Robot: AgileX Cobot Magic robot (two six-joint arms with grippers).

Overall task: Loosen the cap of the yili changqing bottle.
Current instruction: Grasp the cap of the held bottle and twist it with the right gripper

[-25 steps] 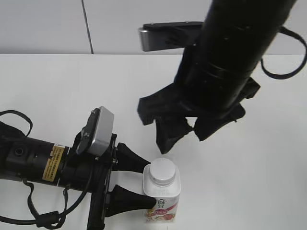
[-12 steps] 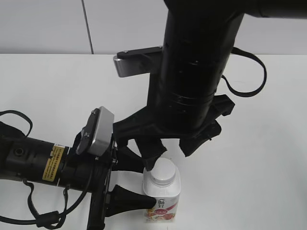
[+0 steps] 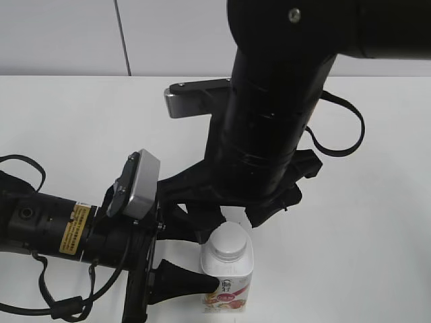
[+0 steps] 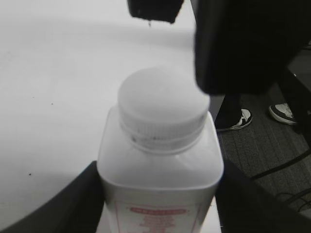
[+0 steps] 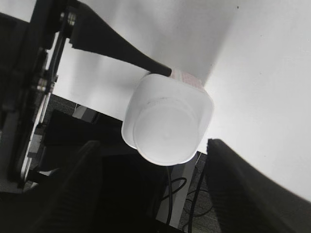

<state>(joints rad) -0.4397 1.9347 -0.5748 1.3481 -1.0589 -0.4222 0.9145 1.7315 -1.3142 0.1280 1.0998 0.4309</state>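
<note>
The yili changqing bottle [image 3: 229,279] stands upright near the white table's front edge, and its white cap [image 3: 226,241] is on. My left gripper [image 3: 206,261] is shut on the bottle's body, one black finger on each side; in the left wrist view it [image 4: 160,206] clamps the bottle [image 4: 160,170] below the cap [image 4: 163,107]. My right gripper [image 3: 234,219] is open just above and behind the cap. In the right wrist view its jaws [image 5: 153,179] straddle the cap [image 5: 167,128] with gaps on both sides.
The white table [image 3: 350,222] ends just in front of the bottle. Floor, cables and a person's shoes [image 4: 284,112] show beyond the edge. The big black right arm [image 3: 276,114] hangs over the middle. The left arm [image 3: 47,225] lies along the table's left front.
My right arm has swung left and come down, from up and to the right of the bottle to just over the cap. The left gripper and the bottle have not moved.
</note>
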